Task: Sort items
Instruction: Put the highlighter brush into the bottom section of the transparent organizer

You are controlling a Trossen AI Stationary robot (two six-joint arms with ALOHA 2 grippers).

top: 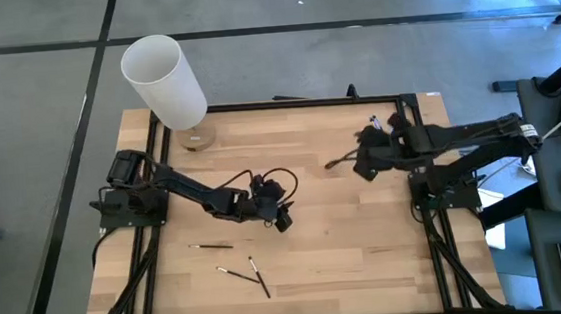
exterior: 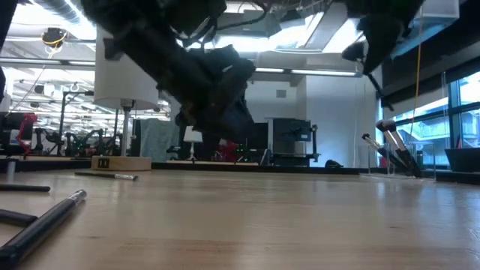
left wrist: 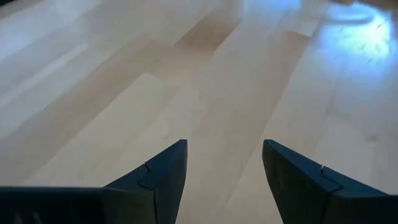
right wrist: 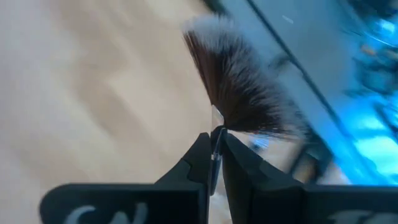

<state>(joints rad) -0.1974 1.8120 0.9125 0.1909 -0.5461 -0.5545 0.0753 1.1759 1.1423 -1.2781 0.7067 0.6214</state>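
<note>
Near the table's left rear corner stands a tall white cylinder [top: 164,81] on a round wooden base, untouched. Toward the front left, several slim dark makeup brushes [top: 242,271] lie loose on the pale wooden table [top: 367,240], probably awaiting sorting. Above the middle, the left gripper [top: 276,205] hovers with fingers half open, empty. At right, the right gripper [right wrist: 214,152] pinches a fan-tufted dark brush [right wrist: 239,87] by its ferrule, seemingly carrying it toward the right rear corner.
</note>
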